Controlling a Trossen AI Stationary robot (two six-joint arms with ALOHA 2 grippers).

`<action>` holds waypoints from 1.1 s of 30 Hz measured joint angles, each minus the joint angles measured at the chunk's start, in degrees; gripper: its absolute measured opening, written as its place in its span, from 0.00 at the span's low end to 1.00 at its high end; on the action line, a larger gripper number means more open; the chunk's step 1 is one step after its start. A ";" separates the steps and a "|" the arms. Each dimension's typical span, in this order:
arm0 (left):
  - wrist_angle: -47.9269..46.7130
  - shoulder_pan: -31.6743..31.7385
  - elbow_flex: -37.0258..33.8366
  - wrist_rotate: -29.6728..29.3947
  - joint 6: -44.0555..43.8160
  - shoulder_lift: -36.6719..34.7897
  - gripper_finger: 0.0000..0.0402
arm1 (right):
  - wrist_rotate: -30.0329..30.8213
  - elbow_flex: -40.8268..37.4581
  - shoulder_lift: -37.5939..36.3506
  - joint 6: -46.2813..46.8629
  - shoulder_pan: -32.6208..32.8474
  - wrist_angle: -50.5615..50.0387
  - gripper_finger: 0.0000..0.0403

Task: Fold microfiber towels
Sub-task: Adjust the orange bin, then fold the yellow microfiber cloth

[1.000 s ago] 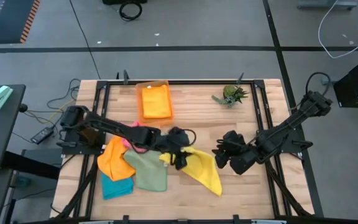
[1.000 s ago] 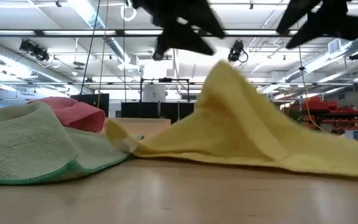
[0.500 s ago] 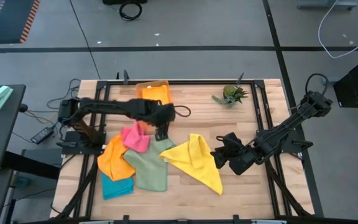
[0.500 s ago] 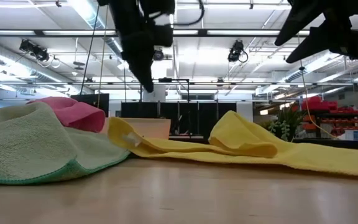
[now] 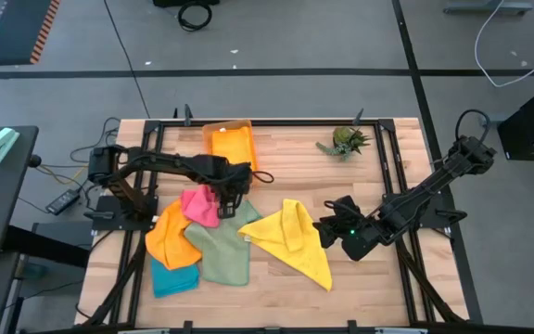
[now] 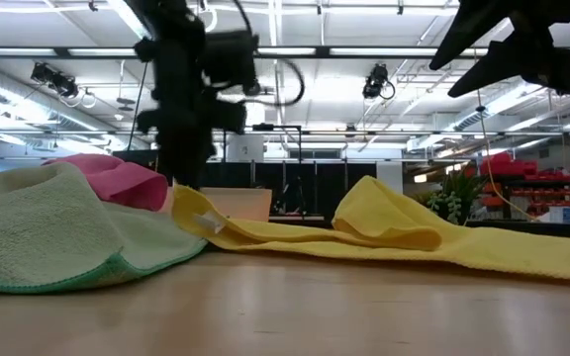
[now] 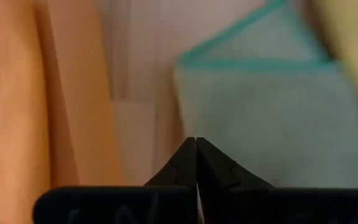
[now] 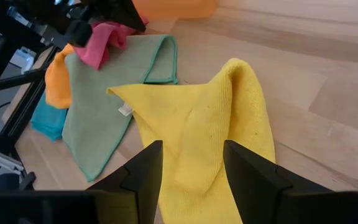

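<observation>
Your left pincer point(image 5: 231, 197) is pinched tight on nothing, tips together, as its own wrist view shows point(image 7: 196, 163). It hangs just over the far edge of the green towel point(image 5: 222, 246), with the pink towel point(image 5: 199, 206) right beside it and the orange tray point(image 5: 231, 150) just behind. Whether the tips touch cloth cannot be told.

Your right pincer point(image 5: 341, 232) stands wide and empty, fingers point(image 8: 143, 169) spread, hovering just off the edge of the yellow towel point(image 5: 293, 237). That towel lies straight ahead of it on the desk point(image 5: 378, 278), crumpled into a rough triangle with a raised ridge down the middle, one corner lapping onto the green towel.

The orange towel point(image 5: 171, 236) and teal towel point(image 5: 172, 276) sit in the heap beyond the left pincer, under the edges of the pink and green ones. No towel looks folded flat yet.

Risks, as I judge them:
- Left tips already shut: come down like this and you push cloth rather than grip it. Spread them first.
- Pink, green and orange overlap beside the left pincer; a deep bite likely takes two layers and drags the heap.
- Yellow corner rests on green: pull yellow from the right and green may shift with it.
- The ridge in the yellow will lock in a crooked fold unless smoothed first.
- The plant point(image 5: 344, 141) stands well clear behind the right pincer; low risk.
</observation>
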 joint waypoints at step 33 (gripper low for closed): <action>3.03 -7.78 1.56 0.91 -5.56 -10.34 0.31 | -10.72 0.09 6.59 -18.67 1.71 11.07 0.44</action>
